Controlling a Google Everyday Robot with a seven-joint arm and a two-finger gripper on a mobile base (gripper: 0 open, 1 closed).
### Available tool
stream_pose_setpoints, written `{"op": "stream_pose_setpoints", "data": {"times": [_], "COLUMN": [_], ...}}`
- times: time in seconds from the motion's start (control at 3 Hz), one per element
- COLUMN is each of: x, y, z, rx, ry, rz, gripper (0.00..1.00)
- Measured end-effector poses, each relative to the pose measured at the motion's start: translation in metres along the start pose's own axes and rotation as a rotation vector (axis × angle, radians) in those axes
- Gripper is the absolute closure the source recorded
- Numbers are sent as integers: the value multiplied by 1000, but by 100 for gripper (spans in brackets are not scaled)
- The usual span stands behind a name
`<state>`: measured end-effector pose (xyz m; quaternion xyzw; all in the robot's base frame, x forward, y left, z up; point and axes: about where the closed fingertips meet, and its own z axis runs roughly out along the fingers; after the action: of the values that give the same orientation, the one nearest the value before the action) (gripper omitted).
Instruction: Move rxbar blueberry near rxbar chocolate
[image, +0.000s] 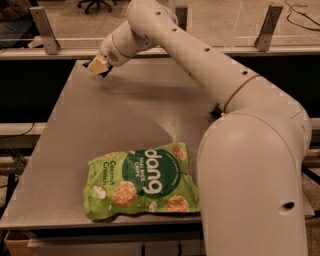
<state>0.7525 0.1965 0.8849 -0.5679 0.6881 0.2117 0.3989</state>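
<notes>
My gripper (98, 66) is at the far left corner of the grey table (125, 115), at the end of the white arm (200, 65) that reaches across from the right. A small dark piece (106, 72) shows right under the gripper; I cannot tell whether it is the rxbar blueberry or part of the gripper. No navy-blue bar shows elsewhere. The rxbar chocolate does not show plainly. A small dark bit (216, 111) peeks out beside the arm at the table's right side, mostly hidden by it.
A large green Dang chips bag (142, 181) lies flat near the table's front edge. The robot's bulky white body (255, 190) covers the table's right front. A rail with metal posts (45, 30) runs behind the table's far edge.
</notes>
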Motion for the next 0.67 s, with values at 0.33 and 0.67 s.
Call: {"op": "stream_pose_setpoints", "data": {"times": [0.33,0.67], "x": [-10,-10], "y": [5,9], "z": [-14,-31], "rx": [-11,-33], "ry": [8,41], "rz": [-45,-103], "gripper": [100,100]}}
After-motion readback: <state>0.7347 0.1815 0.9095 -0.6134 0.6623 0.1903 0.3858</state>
